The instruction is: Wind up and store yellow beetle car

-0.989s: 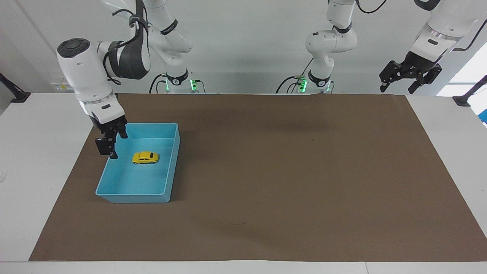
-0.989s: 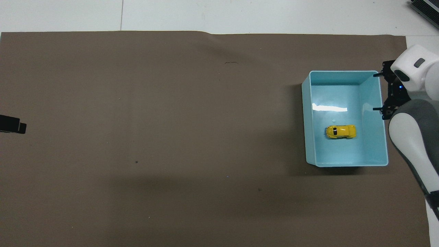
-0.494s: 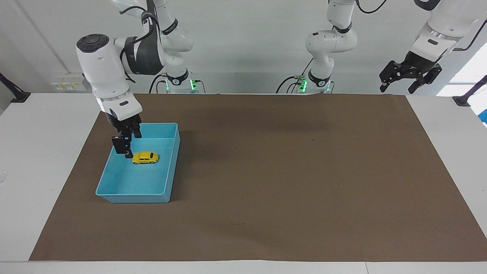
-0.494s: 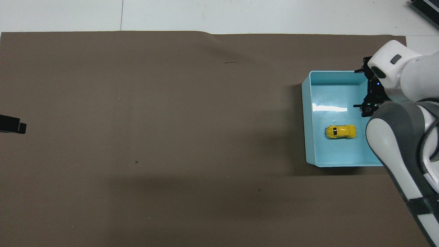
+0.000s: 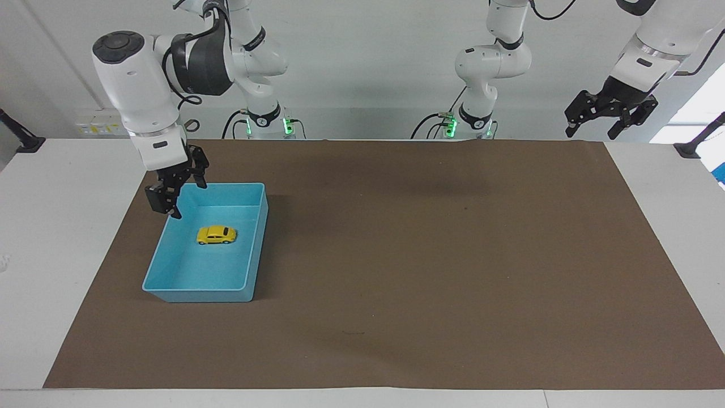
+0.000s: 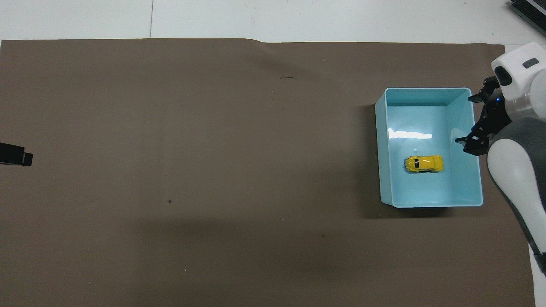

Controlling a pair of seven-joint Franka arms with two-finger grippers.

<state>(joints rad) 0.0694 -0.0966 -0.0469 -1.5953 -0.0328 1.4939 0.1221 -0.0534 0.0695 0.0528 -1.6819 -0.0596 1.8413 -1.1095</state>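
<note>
The yellow beetle car (image 5: 216,234) stands on its wheels on the floor of the blue bin (image 5: 195,292), near the bin's middle; it also shows in the overhead view (image 6: 423,163) inside the bin (image 6: 386,149). My right gripper (image 5: 190,201) is open and empty. It hangs over the bin's rim at the right arm's end of the table, above and beside the car, not touching it; it also shows in the overhead view (image 6: 463,120). My left gripper (image 5: 590,135) is open and empty, raised off the left arm's end of the table, waiting.
A brown mat (image 5: 430,255) covers most of the white table (image 5: 62,226). Only a dark tip of the left gripper (image 6: 15,154) shows at the edge of the overhead view.
My right gripper swung in over the bin beside the car, then drew back up to the bin's rim at the right arm's end. The car and the left arm have not moved.
</note>
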